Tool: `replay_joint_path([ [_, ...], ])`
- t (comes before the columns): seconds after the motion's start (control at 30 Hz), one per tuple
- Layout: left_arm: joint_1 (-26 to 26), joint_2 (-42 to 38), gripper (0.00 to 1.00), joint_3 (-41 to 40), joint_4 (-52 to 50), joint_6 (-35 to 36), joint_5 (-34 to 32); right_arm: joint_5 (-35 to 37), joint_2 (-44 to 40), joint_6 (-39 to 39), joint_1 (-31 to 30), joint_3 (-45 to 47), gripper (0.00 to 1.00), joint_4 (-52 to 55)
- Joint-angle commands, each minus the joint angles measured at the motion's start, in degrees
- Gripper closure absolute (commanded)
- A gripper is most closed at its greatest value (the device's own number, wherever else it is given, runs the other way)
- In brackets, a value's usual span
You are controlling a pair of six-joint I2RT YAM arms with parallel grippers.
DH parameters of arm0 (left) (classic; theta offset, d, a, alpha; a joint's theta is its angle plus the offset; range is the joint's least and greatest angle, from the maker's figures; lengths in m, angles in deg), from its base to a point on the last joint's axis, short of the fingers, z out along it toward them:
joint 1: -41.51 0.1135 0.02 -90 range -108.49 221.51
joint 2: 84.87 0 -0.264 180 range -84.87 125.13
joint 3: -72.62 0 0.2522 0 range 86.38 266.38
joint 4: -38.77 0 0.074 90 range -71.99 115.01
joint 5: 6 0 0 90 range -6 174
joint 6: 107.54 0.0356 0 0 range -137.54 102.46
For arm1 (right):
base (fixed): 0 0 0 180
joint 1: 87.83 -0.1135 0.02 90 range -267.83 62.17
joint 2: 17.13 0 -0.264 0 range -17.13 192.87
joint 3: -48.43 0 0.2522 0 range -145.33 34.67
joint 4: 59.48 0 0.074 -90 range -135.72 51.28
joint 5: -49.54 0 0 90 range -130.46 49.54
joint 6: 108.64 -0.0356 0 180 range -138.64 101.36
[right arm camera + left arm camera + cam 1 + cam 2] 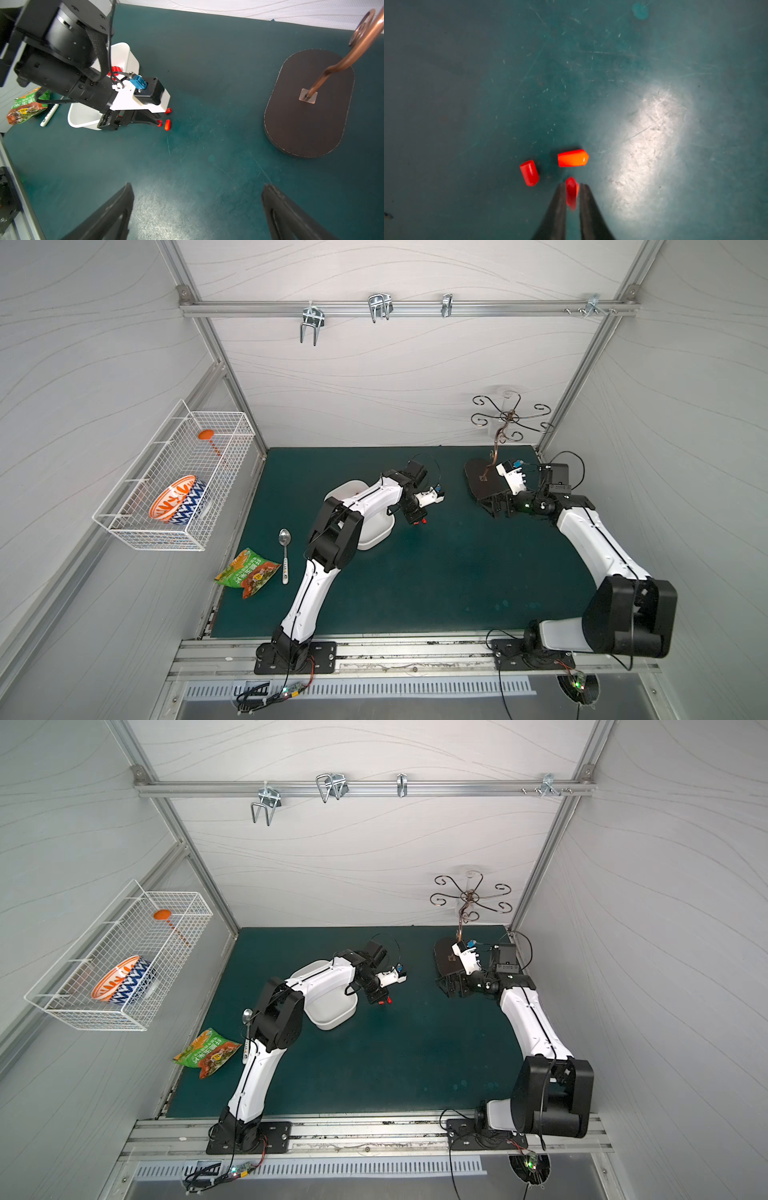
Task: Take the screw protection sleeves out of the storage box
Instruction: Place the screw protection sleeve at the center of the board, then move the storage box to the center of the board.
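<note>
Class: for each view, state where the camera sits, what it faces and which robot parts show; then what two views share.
Both top views: high over the front, looking down at the green mat; left arm and right arm show whole.
Left wrist: on the left arm, looking down at the mat; only tips of the left pincer show, a red sleeve between them.
Right wrist: on the right arm, facing across the mat toward the left arm; the right pincer shows, open.
Shared: both wrist views show loose sleeves on the mat.
</note>
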Motion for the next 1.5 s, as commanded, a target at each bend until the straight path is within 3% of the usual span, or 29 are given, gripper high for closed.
replay_joint_path([
  [0.0, -0.1, -0.3, 0.75, 2.2, 0.9, -1.0, 0.2, -2.0, -1.8, -0.4, 0.2, 0.7, 0.01, -0.6],
  [0.27, 0.1, -6.2, 0.7, 0.9, -3.2, -1.2, 2.5, -2.9, -1.9, 0.3, 0.2, 0.7, 0.01, -0.3],
  [0.43, 1.8, -17.0, 0.66, -8.7, -5.6, 0.4, 5.3, -5.0, -1.9, 1.0, 0.0, 0.7, 0.01, -0.1],
  [0.67, 6.8, -29.1, 0.55, -23.1, -7.9, -0.8, 3.1, -6.1, -2.3, 1.1, -0.4, 0.9, 0.01, -0.2],
  [0.9, 7.9, -26.8, 0.35, -26.3, -7.2, -1.4, -0.1, -6.8, -1.7, 0.8, -0.6, 1.0, 0.01, -0.1],
  [1.17, 6.8, -22.2, 0.33, -26.2, -8.7, 0.5, 1.5, -6.3, -2.2, 1.3, -0.6, 1.2, 0.01, -0.2],
  [1.47, 1.9, -27.3, 0.36, -31.0, -17.2, 7.4, 7.9, -6.9, -1.3, 1.2, -1.2, 1.2, 0.01, -0.2],
])
